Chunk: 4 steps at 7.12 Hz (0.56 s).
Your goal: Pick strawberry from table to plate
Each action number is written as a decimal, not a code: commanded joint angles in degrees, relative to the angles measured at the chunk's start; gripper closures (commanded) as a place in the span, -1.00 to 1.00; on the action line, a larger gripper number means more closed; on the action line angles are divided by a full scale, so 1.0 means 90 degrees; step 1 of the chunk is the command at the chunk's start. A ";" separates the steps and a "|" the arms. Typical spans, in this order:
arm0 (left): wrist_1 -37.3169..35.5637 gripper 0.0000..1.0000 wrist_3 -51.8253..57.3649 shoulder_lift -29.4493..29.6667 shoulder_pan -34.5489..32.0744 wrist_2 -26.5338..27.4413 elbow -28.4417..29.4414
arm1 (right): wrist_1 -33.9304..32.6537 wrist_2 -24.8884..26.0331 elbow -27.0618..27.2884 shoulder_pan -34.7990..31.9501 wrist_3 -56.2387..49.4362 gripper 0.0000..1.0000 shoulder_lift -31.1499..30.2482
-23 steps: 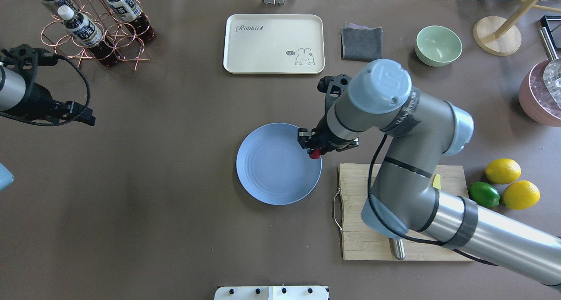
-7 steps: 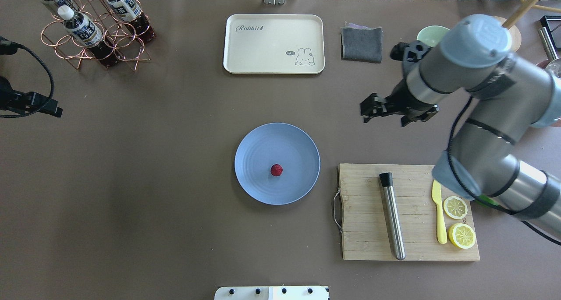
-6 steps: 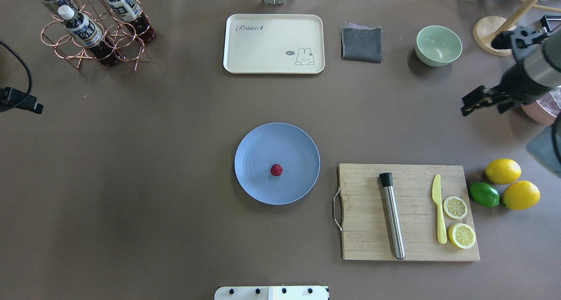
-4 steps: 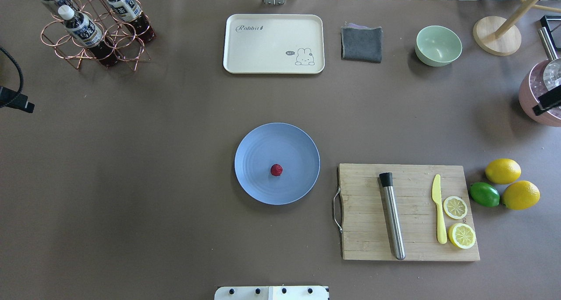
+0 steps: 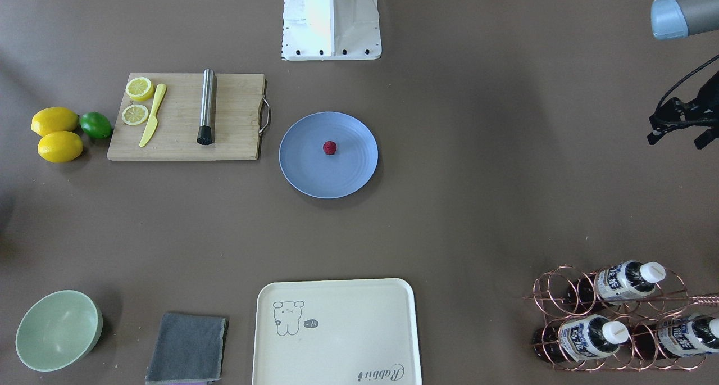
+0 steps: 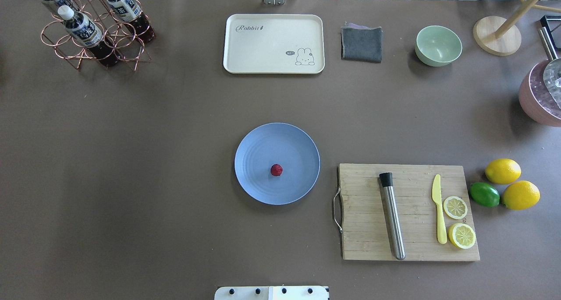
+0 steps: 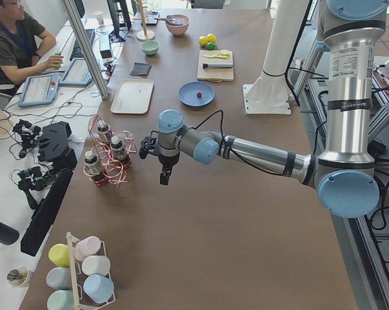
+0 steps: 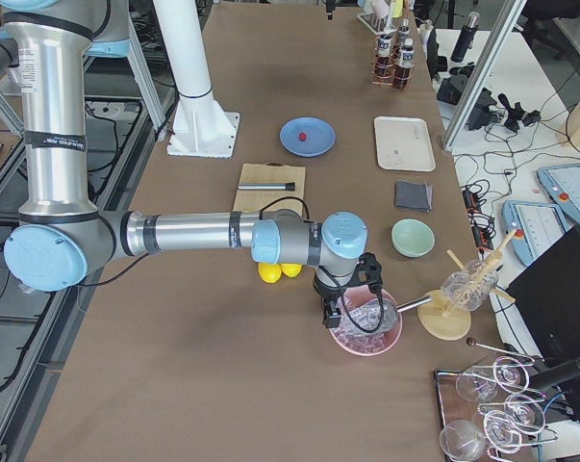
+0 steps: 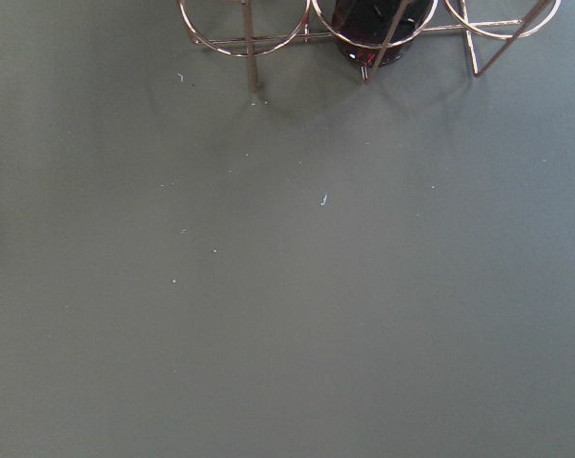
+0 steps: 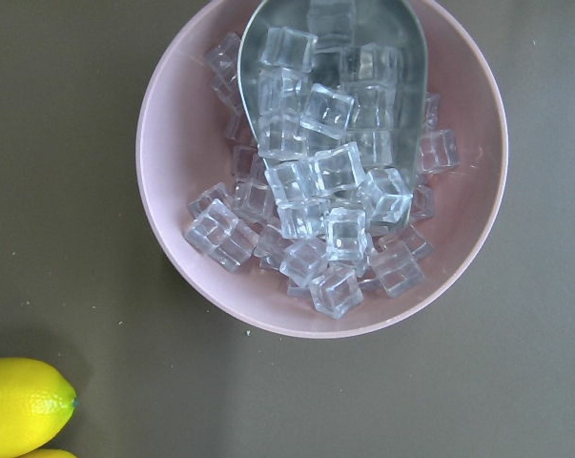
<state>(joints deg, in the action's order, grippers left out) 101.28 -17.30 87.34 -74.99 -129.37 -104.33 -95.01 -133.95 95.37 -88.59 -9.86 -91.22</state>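
Strawberry [image 6: 276, 170] lies on the plate [image 6: 254, 151], near its middle. Left gripper [image 7: 163, 175] and right gripper [image 8: 333, 316] hang far off, both spread wide open.

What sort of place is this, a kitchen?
Probably a robotics lab staged as a kitchen: a robot arm over the table, a person at a desk alongside, and food props like the cutting board.
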 commanded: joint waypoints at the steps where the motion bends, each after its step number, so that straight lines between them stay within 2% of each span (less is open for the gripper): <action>1: -0.0549 -0.93 0.1165 -0.0075 -0.0804 -0.0147 0.0136 | -0.0019 0.0000 -0.0049 -0.0117 -0.0057 -1.00 -0.0011; 3: -0.0482 -0.94 0.1170 -0.0444 -0.0857 -0.0128 0.0157 | -0.0029 0.0000 -0.0049 -0.0117 -0.0028 -1.00 -0.0011; 4: -0.0482 -0.94 0.1054 -0.0427 -0.0896 -0.0070 0.0109 | -0.0029 -0.0009 -0.0059 -0.0117 -0.0009 -1.00 -0.0021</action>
<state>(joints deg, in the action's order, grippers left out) 96.89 -7.21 84.25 -82.49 -130.44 -103.12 -95.26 -133.96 94.90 -89.61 -10.14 -91.34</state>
